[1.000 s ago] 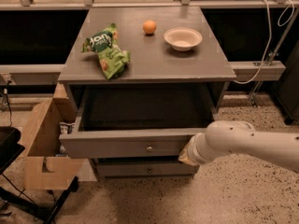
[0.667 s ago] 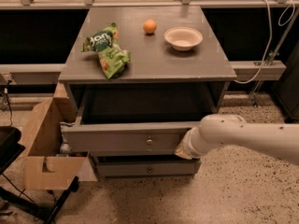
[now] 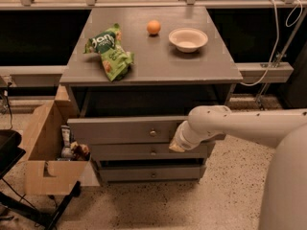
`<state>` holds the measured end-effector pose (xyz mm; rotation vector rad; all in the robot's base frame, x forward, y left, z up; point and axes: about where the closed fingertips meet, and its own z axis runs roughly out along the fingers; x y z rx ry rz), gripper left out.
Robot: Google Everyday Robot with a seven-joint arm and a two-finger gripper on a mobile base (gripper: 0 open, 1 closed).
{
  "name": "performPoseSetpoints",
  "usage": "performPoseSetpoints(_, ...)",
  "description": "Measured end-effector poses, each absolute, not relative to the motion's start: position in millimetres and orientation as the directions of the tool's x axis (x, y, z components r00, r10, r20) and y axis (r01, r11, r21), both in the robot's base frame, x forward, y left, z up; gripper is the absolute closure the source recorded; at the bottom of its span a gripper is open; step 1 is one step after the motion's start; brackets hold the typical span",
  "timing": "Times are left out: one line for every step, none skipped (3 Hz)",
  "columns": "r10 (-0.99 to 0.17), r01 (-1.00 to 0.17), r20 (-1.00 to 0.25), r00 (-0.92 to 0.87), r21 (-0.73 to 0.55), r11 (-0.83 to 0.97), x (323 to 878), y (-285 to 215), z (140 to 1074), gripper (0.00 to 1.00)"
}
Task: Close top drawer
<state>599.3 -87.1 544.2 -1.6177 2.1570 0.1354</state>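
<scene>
The top drawer (image 3: 120, 130) is a grey wooden drawer with a small round metal knob (image 3: 152, 133) at its centre. It still stands well out from the grey cabinet (image 3: 153, 66), with a dark gap above its front. My gripper (image 3: 175, 146) is at the end of the white arm (image 3: 225, 126), which reaches in from the right. It presses against the right part of the drawer front, just right of the knob. The gripper's tip shows below the wrist.
On the cabinet top lie a green snack bag (image 3: 109, 51), an orange (image 3: 153, 27) and a white bowl (image 3: 188, 39). Two shallower drawers (image 3: 144, 151) sit below. An open cardboard box (image 3: 45, 152) stands at the left, with a black stand (image 3: 9, 152) beside it. A cable (image 3: 273, 42) hangs at the right.
The top drawer has slid back into the cabinet and now stands out less. My arm has moved forward with the drawer front.
</scene>
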Motion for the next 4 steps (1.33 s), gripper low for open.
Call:
performPoseSetpoints(-0.892, -0.931, -0.403, -0.206, -0.199, 0.305, 625, -72, 552, 1.0)
performPoseSetpoints(-0.888, -0.926, -0.414, -0.202, -0.214, 0.31, 647, -64, 563, 1.0)
performPoseSetpoints(-0.884, -0.927, -0.421, -0.202, -0.21, 0.312, 654, -62, 566, 1.0)
performPoseSetpoints(-0.898, -0.946, -0.397, -0.188, -0.174, 0.275, 641, -63, 559, 1.0)
